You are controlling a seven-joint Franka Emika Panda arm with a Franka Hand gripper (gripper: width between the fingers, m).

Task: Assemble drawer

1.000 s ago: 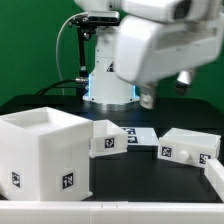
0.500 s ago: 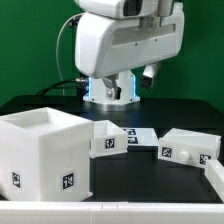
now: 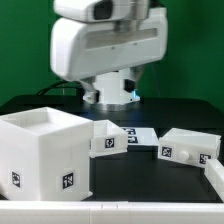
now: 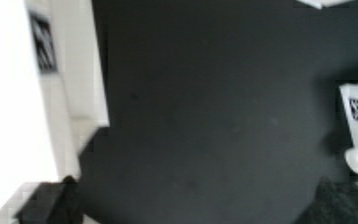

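The large white cube-like housing (image 3: 45, 150) stands open-topped at the front of the exterior view's left, with tags on its sides. A small white tray (image 3: 108, 140) sits against its right side. Another tray (image 3: 190, 147) lies further right. My gripper's white hand (image 3: 105, 50) hangs high above the table, behind the housing; its fingers show below it there. In the wrist view my gripper (image 4: 202, 205) is open, dark fingertips (image 4: 48, 198) far apart, with only black table between them. A tagged white part (image 4: 25, 90) lies on one side and a tray with a knob (image 4: 357, 125) on the other.
The marker board (image 3: 143, 134) lies flat between the two trays. The corner of another white part (image 3: 214, 182) shows at the exterior view's lower right. The arm's base (image 3: 112, 92) stands at the back on the black table (image 3: 170, 112).
The hand has swung from the exterior view's right to its left over the last second, staying high. The drawer parts have not moved.
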